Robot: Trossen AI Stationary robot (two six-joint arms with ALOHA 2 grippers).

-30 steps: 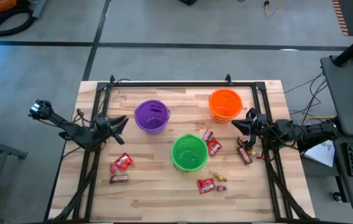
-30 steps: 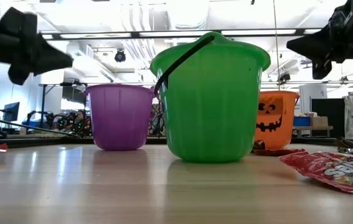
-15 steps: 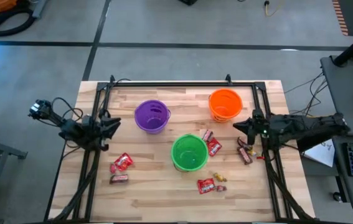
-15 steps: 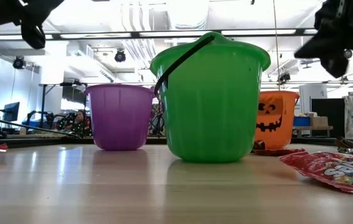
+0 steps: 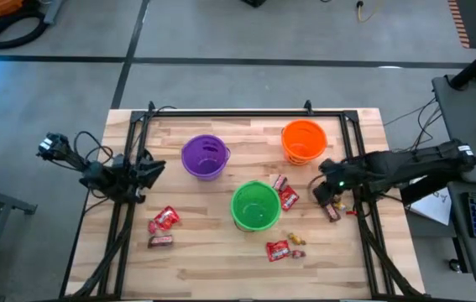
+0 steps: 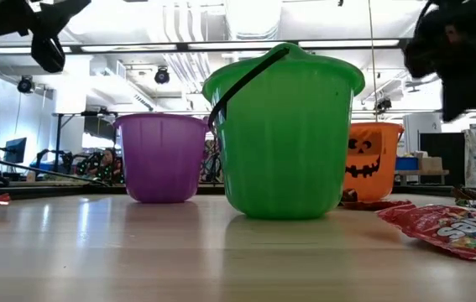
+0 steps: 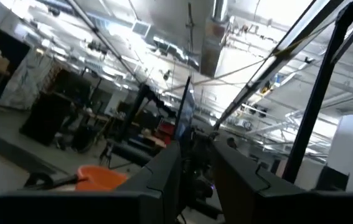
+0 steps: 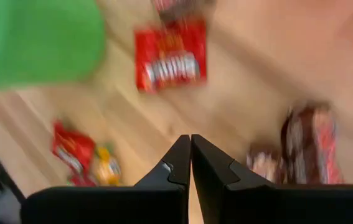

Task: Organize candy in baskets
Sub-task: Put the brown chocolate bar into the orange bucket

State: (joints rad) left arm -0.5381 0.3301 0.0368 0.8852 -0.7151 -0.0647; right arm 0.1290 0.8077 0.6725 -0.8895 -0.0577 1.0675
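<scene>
Three buckets stand upright on the wooden table: purple (image 5: 204, 156), orange (image 5: 304, 140) and green (image 5: 255, 205). Candy lies flat around them: red packets (image 5: 164, 219) (image 5: 286, 198) (image 5: 278, 250), dark brown bars (image 5: 160, 242) (image 5: 331, 209) and yellow pieces (image 5: 295, 241). My right gripper (image 5: 321, 190) (image 8: 190, 142) is shut and points down above the table, between a red packet (image 8: 171, 56) and the brown bars (image 8: 310, 140). It touches nothing. My left gripper (image 5: 159, 164) (image 7: 196, 155) hovers by the table's left edge, left of the purple bucket, slightly open and empty.
A black frame (image 5: 229, 113) runs along the far edge and down both sides of the table. In the low view the green bucket (image 6: 284, 134) stands nearest, with the purple bucket (image 6: 162, 158) and the orange bucket (image 6: 372, 164) behind it. Bare wood lies along the near edge.
My right gripper has swung toward the table's near edge and tipped down over the candy beside the green bucket. My left gripper has drawn back a little toward the left edge and risen. No candy or bucket has moved.
</scene>
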